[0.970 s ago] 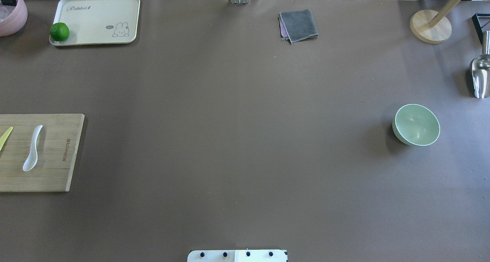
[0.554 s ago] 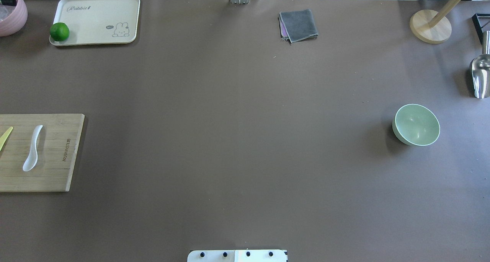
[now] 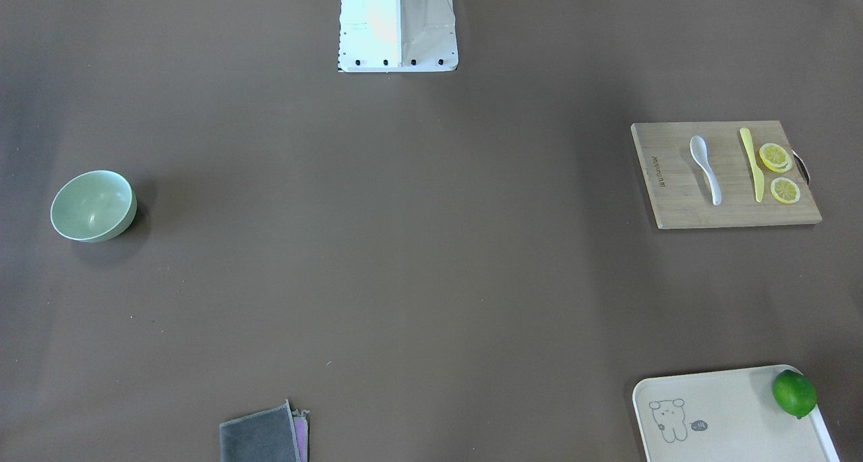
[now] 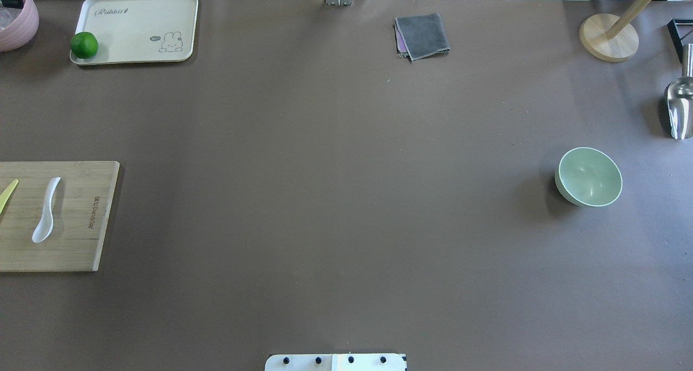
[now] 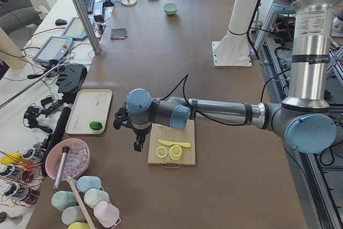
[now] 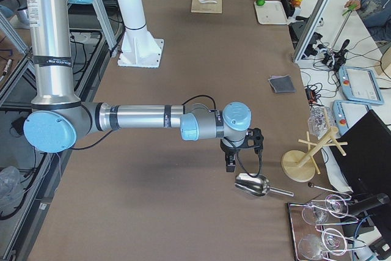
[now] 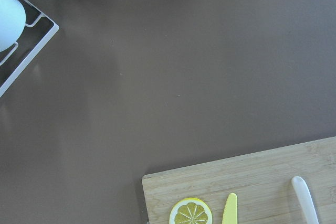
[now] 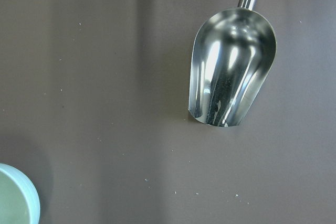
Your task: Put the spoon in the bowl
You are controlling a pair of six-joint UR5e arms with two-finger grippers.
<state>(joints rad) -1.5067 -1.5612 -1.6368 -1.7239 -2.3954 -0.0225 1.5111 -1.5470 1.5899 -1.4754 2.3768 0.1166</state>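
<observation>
The white spoon [image 4: 46, 211] lies on a wooden cutting board [image 4: 81, 219] at the table's left edge; it also shows in the front view [image 3: 704, 168], and one end in the left wrist view [image 7: 305, 199]. The mint-green bowl [image 4: 588, 176] stands upright and empty at the right, also in the front view [image 3: 93, 206]. The left gripper [image 5: 138, 144] hangs over the table just past the board's outer edge, seen only from the side; I cannot tell if it is open. The right gripper [image 6: 231, 164] hangs near a metal scoop [image 6: 252, 184]; its state is also unclear.
A yellow knife [image 3: 750, 162] and lemon slices [image 3: 775, 157] lie on the board beside the spoon. A cream tray [image 4: 135, 27] with a lime [image 4: 84, 45], a pink bowl [image 4: 16, 19], a grey cloth [image 4: 422, 35] and a wooden stand [image 4: 609, 37] line the far edge.
</observation>
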